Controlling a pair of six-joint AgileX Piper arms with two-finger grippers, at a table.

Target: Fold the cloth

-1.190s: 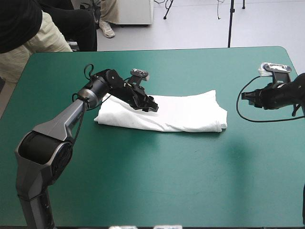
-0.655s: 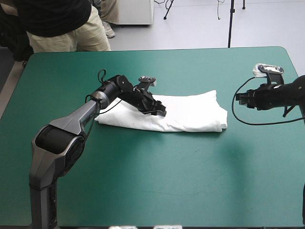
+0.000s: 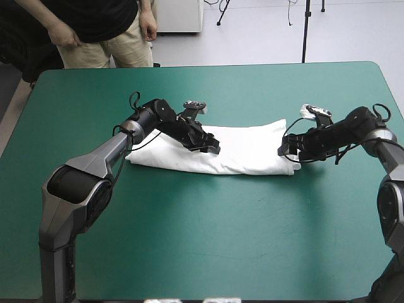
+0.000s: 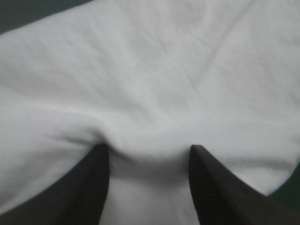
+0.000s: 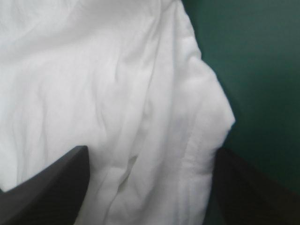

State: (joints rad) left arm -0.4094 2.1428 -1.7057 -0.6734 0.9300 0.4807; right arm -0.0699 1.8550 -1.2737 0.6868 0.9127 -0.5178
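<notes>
Now the left gripper (image 4: 146, 150), its two broad black fin-shaped fingers spread apart, presses down on the white, short-sleeved, soft-knit T-shirt (image 3: 246, 151) left of the bundle's middle. A soft ridge of fabric bulges up between the fingers without being pinched. The right gripper (image 5: 149, 151) is spread wider, its fingers straddling the shirt's right end, where a stitched hem rolls over toward the bare table; it holds nothing. Outward from both, the shirt lies as a long folded band, more than one layer deep, across the middle of the table with the teal-green cover (image 3: 214, 240), somewhat toward the far edge. By my judgement the fabric is light, limp and compliant. It will wrinkle and drag under a pressing finger and sag once lifted, and the layers may slip apart if only the top one is caught. The safest hold looks to be at the two short ends, pinching through every layer close to the corners, so the band hangs evenly when one end is carried over the other.
</notes>
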